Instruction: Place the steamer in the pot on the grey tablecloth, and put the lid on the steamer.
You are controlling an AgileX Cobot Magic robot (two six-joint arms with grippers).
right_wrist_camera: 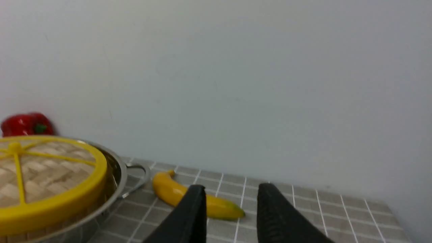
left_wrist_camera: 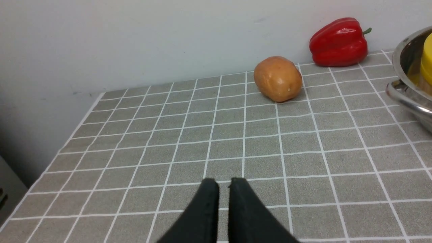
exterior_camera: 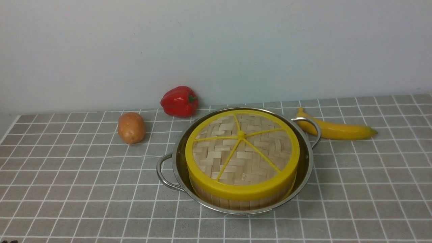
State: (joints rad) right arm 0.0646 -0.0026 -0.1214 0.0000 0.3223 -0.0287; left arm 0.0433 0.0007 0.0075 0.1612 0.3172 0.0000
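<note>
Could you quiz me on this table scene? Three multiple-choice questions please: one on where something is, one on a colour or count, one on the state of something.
1. Where does the banana lie?
A. inside the pot
B. on the grey tablecloth, to the right of the pot
C. on top of the pepper

2. How many yellow spokes cross the lid?
A. three
B. five
C. ten

3. What state is the steamer in?
A. sitting in the pot with the lid on it
B. lying upside down on the cloth
C. open, with no lid

Answers:
1 B: the front view shows it on the cloth past the pot's right handle.
2 B: five thin spokes run from the centre to the rim.
3 A: its slatted wall shows below the lid, inside the steel rim.
</note>
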